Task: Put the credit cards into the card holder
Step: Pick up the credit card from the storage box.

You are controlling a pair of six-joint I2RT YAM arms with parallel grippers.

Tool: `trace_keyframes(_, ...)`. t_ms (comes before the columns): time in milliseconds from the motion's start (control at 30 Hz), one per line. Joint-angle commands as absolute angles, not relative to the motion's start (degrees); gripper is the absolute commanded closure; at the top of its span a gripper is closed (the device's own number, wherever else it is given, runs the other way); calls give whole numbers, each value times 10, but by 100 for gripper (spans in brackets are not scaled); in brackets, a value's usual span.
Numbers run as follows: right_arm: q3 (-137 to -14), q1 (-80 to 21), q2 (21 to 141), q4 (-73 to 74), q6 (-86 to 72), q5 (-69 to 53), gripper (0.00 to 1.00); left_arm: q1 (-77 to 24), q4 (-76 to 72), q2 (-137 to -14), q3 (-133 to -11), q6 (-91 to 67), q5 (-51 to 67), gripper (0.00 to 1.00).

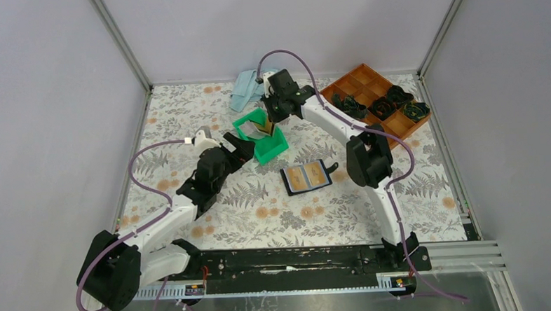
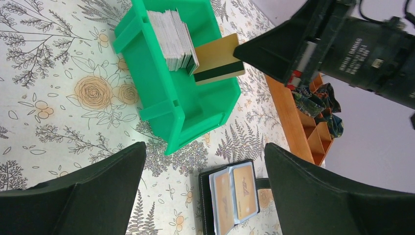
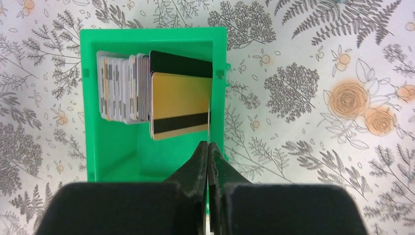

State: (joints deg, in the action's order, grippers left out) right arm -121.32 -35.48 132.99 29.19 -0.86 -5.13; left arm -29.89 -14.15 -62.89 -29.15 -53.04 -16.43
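Observation:
The green bin (image 1: 278, 150) holds a stack of credit cards (image 3: 122, 88), with a gold card with a dark stripe (image 3: 178, 110) leaning against it. My right gripper (image 3: 209, 144) hangs over the bin's right wall, shut on a thin card seen edge-on (image 3: 209, 120). In the top view it (image 1: 274, 115) is above the bin. The black card holder (image 1: 306, 176) lies open on the table with two gold cards in its slots, and also shows in the left wrist view (image 2: 235, 198). My left gripper (image 2: 204, 145) is open and empty, just left of the bin (image 1: 242, 148).
A brown compartment tray (image 1: 367, 78) with dark bundles stands at the back right. A light blue cloth (image 1: 244, 89) lies behind the bin. Grey walls with metal posts close in the floral table.

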Motion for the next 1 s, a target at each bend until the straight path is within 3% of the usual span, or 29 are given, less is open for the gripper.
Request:
trace_keyframes(0, -1183, -360, 1244, 253, -3, -25, 100, -294, -199, -634, -279, -526, -170, 3)
trace_keyframes(233, -1104, -361, 1163, 200, -21, -16, 100, -294, -209, -621, -274, -527, -168, 6)
trace_keyframes(433, -941, -360, 1031, 88, -86, -21, 100, -294, -277, -584, -228, -569, -129, 14)
trace_keyframes(633, -685, -360, 837, -93, -235, -45, 100, -295, -533, -583, -126, -618, -53, 23)
trace_keyframes(967, -364, -382, 615, -329, -484, 19, 100, -354, -835, -725, -79, -658, 13, 27)
